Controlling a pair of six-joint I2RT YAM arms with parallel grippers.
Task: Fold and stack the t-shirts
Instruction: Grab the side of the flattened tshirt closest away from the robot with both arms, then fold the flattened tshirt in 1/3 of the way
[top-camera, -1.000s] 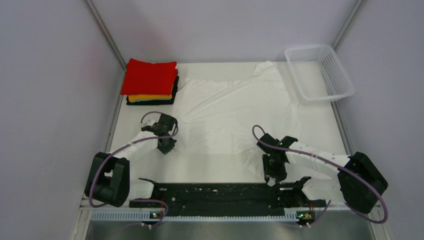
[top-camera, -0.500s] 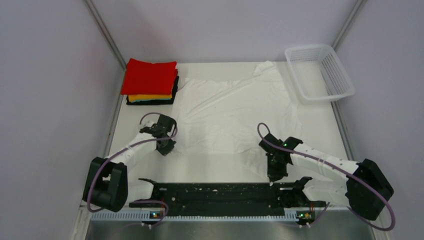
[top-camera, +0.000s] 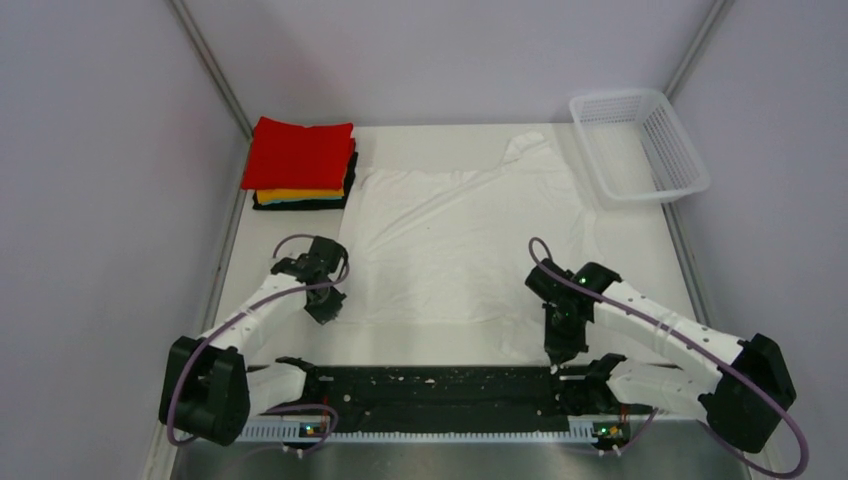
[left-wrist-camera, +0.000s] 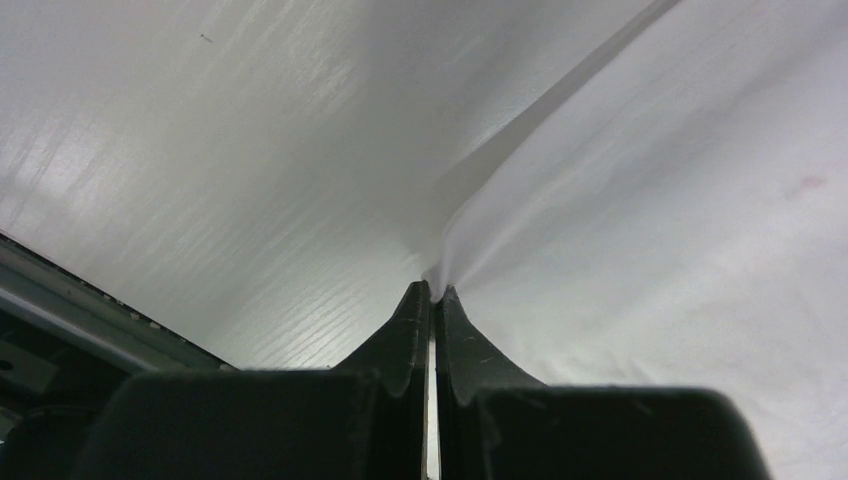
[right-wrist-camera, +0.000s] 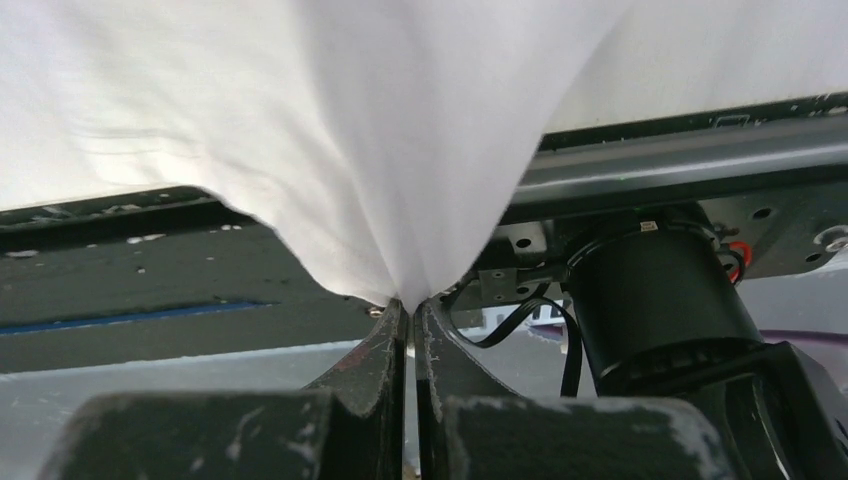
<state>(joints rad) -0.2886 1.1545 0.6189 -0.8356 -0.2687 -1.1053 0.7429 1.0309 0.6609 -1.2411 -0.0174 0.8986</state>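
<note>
A thin white t-shirt (top-camera: 460, 240) lies spread on the white table, its hem toward the left. My left gripper (top-camera: 327, 305) is shut on the shirt's near left corner; in the left wrist view the white t-shirt (left-wrist-camera: 640, 190) runs pinched out of the closed left gripper (left-wrist-camera: 434, 292). My right gripper (top-camera: 560, 350) is shut on the near right corner; in the right wrist view the white t-shirt (right-wrist-camera: 400, 130) hangs taut from the closed right gripper (right-wrist-camera: 410, 304). Folded t-shirts (top-camera: 300, 165), red on top over orange-yellow and black, form a stack at the back left.
A white mesh basket (top-camera: 640, 145) stands at the back right corner. The black base rail (top-camera: 440, 385) runs along the near edge, close under my right gripper. Grey walls close in both sides.
The right gripper closed on the shirt's near right corner. The left arm pulled its corner toward the near edge, drawing the white shirt nearer.
</note>
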